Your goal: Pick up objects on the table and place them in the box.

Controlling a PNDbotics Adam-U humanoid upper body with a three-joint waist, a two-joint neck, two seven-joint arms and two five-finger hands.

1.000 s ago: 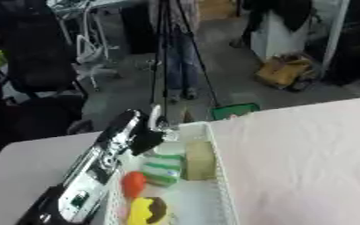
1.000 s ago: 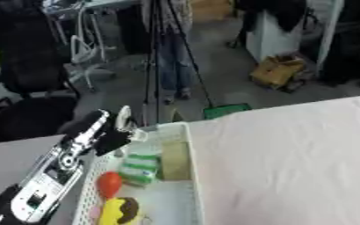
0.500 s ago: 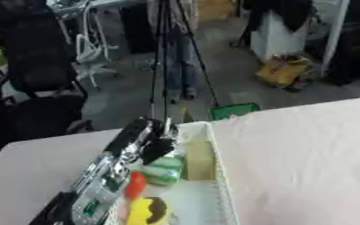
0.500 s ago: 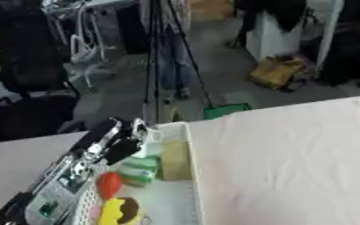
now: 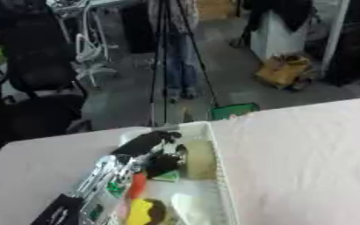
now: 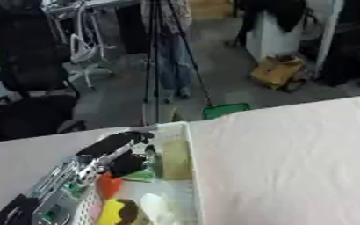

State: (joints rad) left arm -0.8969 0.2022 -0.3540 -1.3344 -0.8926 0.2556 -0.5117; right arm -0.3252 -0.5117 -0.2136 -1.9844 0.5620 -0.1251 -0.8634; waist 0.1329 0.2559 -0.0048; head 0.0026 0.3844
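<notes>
The left hand (image 5: 154,149) is seen reaching over the white box (image 5: 220,176) at the table's left, fingers opened; a placing step is judged underway, the release already made. An orange item (image 6: 107,185), a yellow item (image 6: 114,212) and a tan block (image 5: 200,154) are held inside. The right hand is not shown.

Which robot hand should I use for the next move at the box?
Left, most likely. The left robot hand is already over the white box, above the items inside such as the orange piece and the yellow one. The right robot hand shows in neither view.
</notes>
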